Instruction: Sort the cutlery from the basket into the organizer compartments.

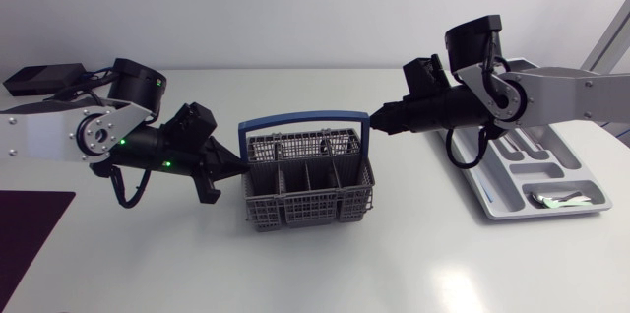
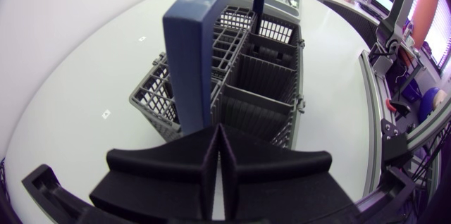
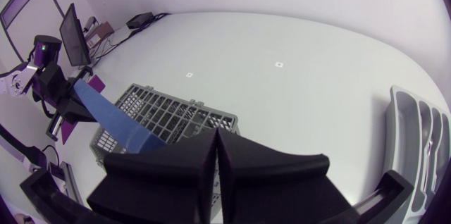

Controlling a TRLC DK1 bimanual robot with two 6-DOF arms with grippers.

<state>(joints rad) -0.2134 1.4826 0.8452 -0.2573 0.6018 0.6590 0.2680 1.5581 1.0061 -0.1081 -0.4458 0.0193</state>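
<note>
Closed and empty, the left claw (image 1: 240,165) shows its two fingers pressed flat together along one thin seam in its own wrist view (image 2: 220,150). We find it low at the left end of the basket (image 1: 310,190), just beside the end wall; contact cannot be confirmed. The right claw (image 1: 375,116) is likewise closed on nothing, fingers meeting tip to tip (image 3: 216,150). It sits at the right upper corner of the blue handle (image 1: 305,116), and we cannot tell whether it touches.

We note the basket, grey wire with inner dividers, upright at the middle of the table (image 1: 325,274), handle standing across its top. From the left wrist the handle (image 2: 197,48) rises directly ahead of the fingers, with the basket (image 2: 261,90) behind it.

We record the organizer (image 1: 536,168) well apart from the basket, under the right arm. Metal cutlery (image 1: 559,199) lies in its nearest compartment.
</note>
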